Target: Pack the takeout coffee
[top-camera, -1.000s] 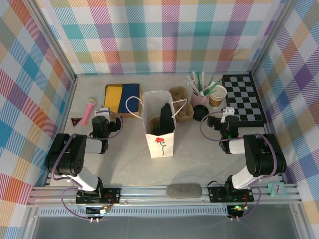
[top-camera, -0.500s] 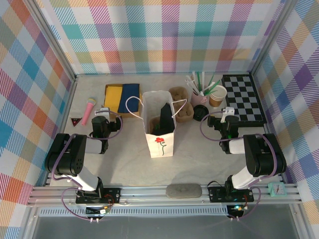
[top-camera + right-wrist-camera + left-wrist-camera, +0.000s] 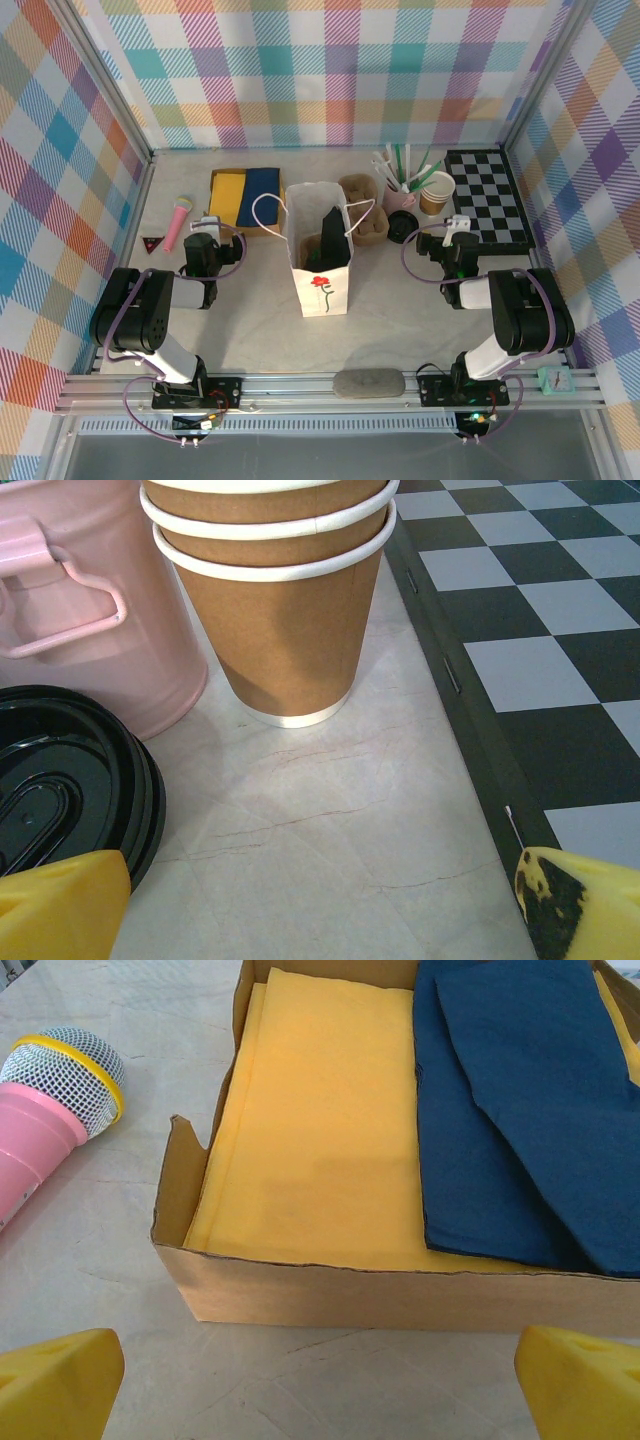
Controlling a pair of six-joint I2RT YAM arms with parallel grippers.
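We see a pale marbled table (image 3: 400, 330) with a tall white paper bag (image 3: 322, 275) standing upright at its middle. At the back right lies a black-and-white chessboard (image 3: 488, 195); at the back left, a shallow cardboard box (image 3: 380, 1298) of yellow and navy napkins. The left gripper (image 3: 318, 1380) faces that box, its yellow fingers (image 3: 55, 1385) spread wide and empty; the right gripper (image 3: 320, 900), likewise spread, faces the stack of brown kraft paper cups (image 3: 285, 630), which stands between the chessboard and a pink handled cup (image 3: 90, 600). Round black plastic lids (image 3: 60, 790) lie stacked just before the pink cup, not on the kraft cups. A pink toy microphone (image 3: 45, 1120) lies left of the box
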